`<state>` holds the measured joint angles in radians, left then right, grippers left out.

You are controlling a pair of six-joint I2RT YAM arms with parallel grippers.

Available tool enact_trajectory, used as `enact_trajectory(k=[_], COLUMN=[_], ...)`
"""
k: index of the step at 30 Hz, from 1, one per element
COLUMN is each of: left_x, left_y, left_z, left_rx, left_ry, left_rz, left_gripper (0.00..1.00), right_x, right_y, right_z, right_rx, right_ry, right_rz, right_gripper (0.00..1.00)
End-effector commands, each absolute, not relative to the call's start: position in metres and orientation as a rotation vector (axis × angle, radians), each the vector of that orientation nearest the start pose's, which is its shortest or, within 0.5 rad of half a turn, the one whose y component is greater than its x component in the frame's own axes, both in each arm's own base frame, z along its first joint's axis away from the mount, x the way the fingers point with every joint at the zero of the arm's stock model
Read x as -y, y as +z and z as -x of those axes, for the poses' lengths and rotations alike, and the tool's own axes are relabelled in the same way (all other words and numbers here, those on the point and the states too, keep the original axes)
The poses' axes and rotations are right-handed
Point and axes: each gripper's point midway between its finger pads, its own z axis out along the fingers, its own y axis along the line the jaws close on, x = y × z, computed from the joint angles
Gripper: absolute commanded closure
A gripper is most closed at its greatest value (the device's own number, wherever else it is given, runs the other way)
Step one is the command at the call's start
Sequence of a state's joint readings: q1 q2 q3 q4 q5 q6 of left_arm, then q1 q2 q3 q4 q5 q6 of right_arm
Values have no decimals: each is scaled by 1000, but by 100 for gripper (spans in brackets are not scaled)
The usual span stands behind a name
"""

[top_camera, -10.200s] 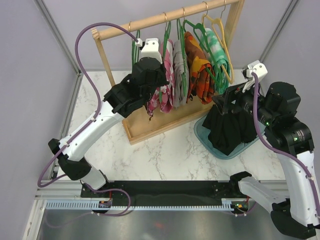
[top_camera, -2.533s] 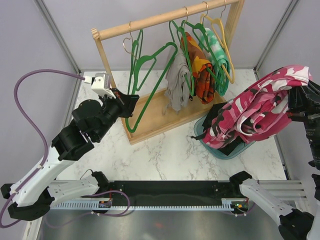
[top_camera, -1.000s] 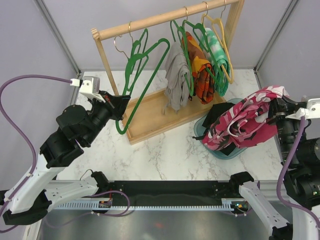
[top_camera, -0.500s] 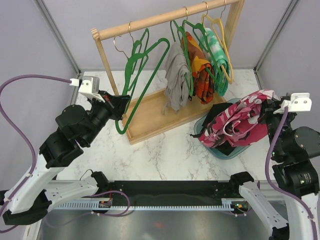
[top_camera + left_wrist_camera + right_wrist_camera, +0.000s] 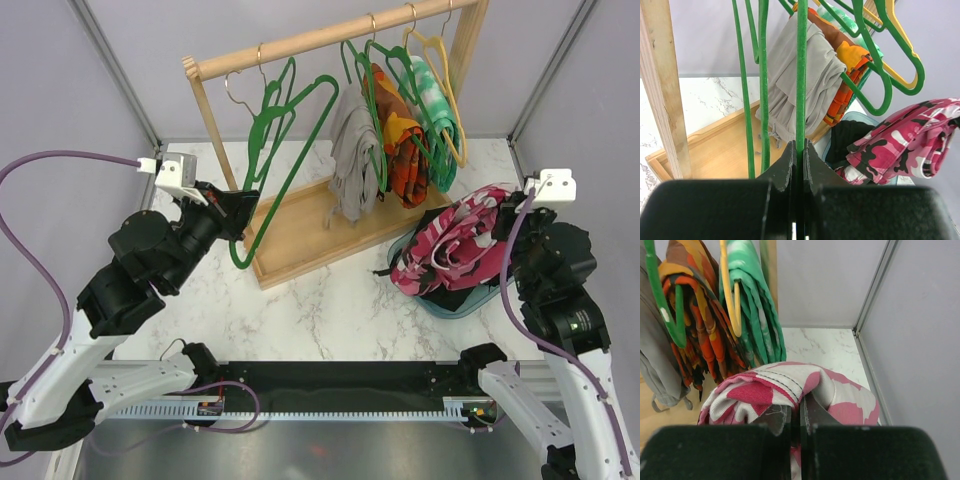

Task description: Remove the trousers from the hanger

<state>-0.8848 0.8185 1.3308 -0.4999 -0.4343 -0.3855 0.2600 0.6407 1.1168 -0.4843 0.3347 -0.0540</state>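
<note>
A: The right gripper (image 5: 800, 412) is pinched shut on a fold of the camo trousers (image 5: 760, 390), high over the bin (image 5: 432, 303). What now?

B: Lower until the cloth slumps onto the black pair (image 5: 452, 295). Then let go, so nothing drapes over the rim.

A: And the left gripper (image 5: 801, 152)?

B: It's clamped on the bare green hanger (image 5: 801, 75), tilted out from the rack (image 5: 300, 235). Hold it steady: the grey pair (image 5: 352, 165) hangs just beside it and could snag.
</note>
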Motion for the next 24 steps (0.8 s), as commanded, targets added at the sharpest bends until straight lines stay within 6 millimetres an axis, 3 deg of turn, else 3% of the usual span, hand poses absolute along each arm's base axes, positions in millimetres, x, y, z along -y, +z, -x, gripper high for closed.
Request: enact_trajectory(k=[1, 5, 6, 11, 24], left_x=[158, 156, 158, 161, 161], left_y=[469, 470, 469, 466, 467], left_z=[-209, -207, -205, -206, -206], left_rx=[-1519, -1514, -1501, -1510, -1508], left_ry=[-674, -671, -635, -636, -634], left_rz=[-47, -50, -137, -146, -148], left_gripper=[98, 98, 98, 98, 98], right_x=[-1, 0, 1, 0, 28], right_y=[419, 397, 386, 341, 237], right_z=[-251, -258, -260, -264, -276], right_rx=[-1465, -1513, -1534, -1630, -1862], right_ry=[-59, -70, -71, -60, -103], right_rz=[-112, -144, -165, -209, -387], right_gripper=[100, 100, 100, 100, 100])
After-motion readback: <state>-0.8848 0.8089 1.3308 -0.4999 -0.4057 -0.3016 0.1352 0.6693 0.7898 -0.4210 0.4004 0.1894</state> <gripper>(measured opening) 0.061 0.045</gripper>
